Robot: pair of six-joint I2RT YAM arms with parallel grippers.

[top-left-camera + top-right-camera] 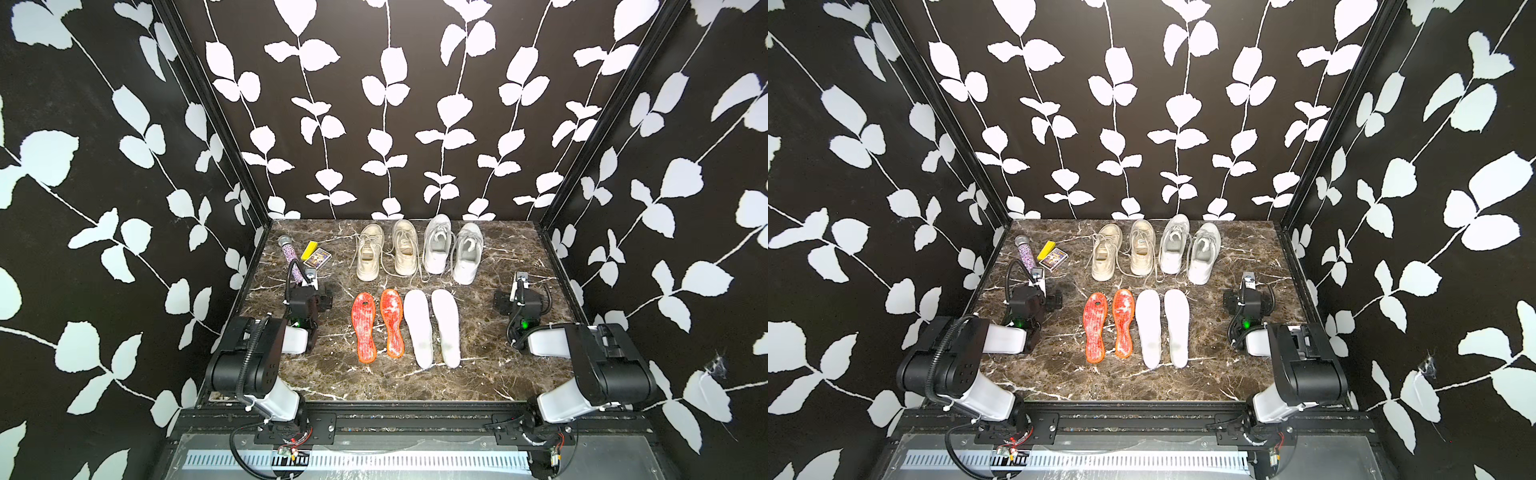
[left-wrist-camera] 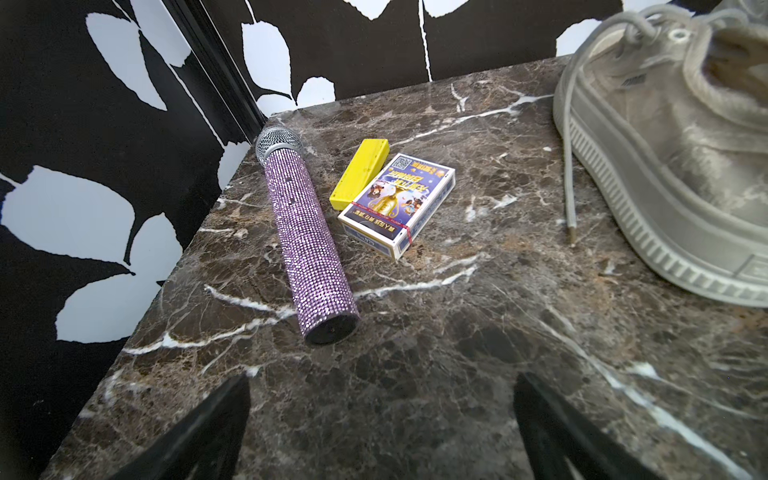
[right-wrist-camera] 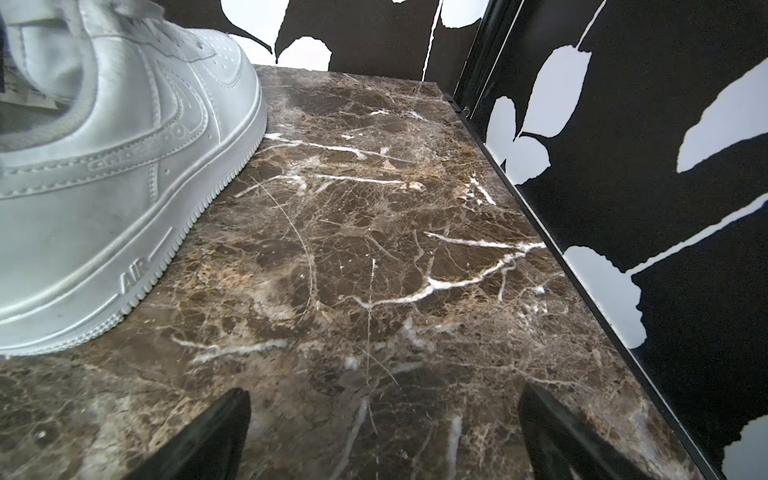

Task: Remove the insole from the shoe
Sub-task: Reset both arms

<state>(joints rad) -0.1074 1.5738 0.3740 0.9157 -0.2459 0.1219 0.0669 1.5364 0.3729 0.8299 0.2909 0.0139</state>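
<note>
Two beige shoes (image 1: 368, 255) (image 1: 405, 249) and two white shoes (image 1: 436, 245) (image 1: 467, 255) stand in a row at the back of the marble table. In front of them lie two orange insoles (image 1: 364, 328) (image 1: 392, 324) and two white insoles (image 1: 419, 328) (image 1: 446, 328), flat on the table. My left gripper (image 2: 382, 380) hovers open over bare marble left of the insoles, near a beige shoe (image 2: 685, 166). My right gripper (image 3: 382, 392) is open over bare marble to the right, beside a white shoe (image 3: 104, 166). Neither holds anything.
A purple glitter microphone (image 2: 307, 232), a yellow block (image 2: 359, 174) and a card box (image 2: 397, 203) lie at the table's back left corner. Patterned walls enclose the table (image 1: 478, 386) on three sides. Loose laces trail from the beige shoes.
</note>
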